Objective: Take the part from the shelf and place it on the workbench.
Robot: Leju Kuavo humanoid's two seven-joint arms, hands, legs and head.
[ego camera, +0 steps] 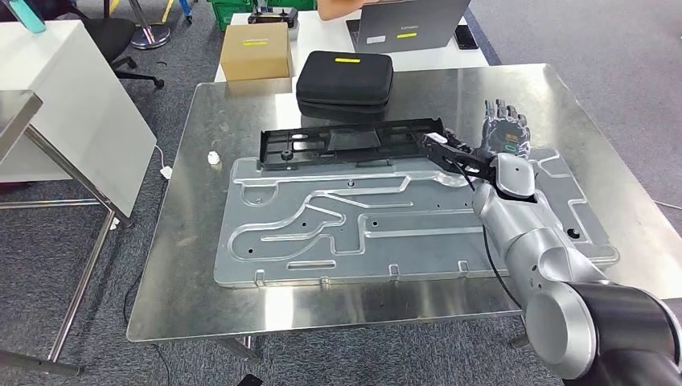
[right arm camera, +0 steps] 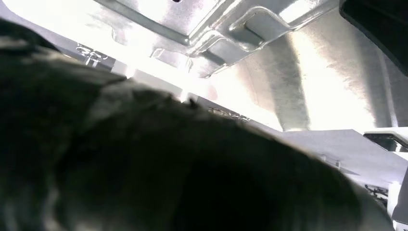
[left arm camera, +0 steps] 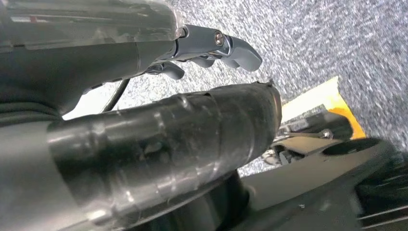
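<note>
A long black plastic part (ego camera: 354,141) is lying flat across the far edge of a large stamped metal panel (ego camera: 346,233), which is itself covering most of the steel workbench (ego camera: 201,265). The robot's right hand (ego camera: 503,137) is hovering at the part's right end, fingers extended and spread, palm facing away from the camera; the dark bracket of its wrist camera is sitting over the end of the part. In the right wrist view the camera is looking past a blurred dark mass at the ribbed metal panel (right arm camera: 250,29) and the bright workbench surface (right arm camera: 332,86).

The left hand (left arm camera: 211,48) is hanging over grey speckled carpet (left arm camera: 337,43), its grey fingers curling loosely with nothing between them.

Along the workbench's far edge a black zippered case (ego camera: 346,80) is sitting just behind the part, and a small white object (ego camera: 213,158) is resting near the left edge. Beyond the workbench, a cardboard box (ego camera: 256,50) and a grey laptop (ego camera: 410,22) are standing on a white table (ego camera: 322,36), where a person's arm (ego camera: 342,8) is reaching in. A white desk (ego camera: 72,104) is standing off the left side.
</note>
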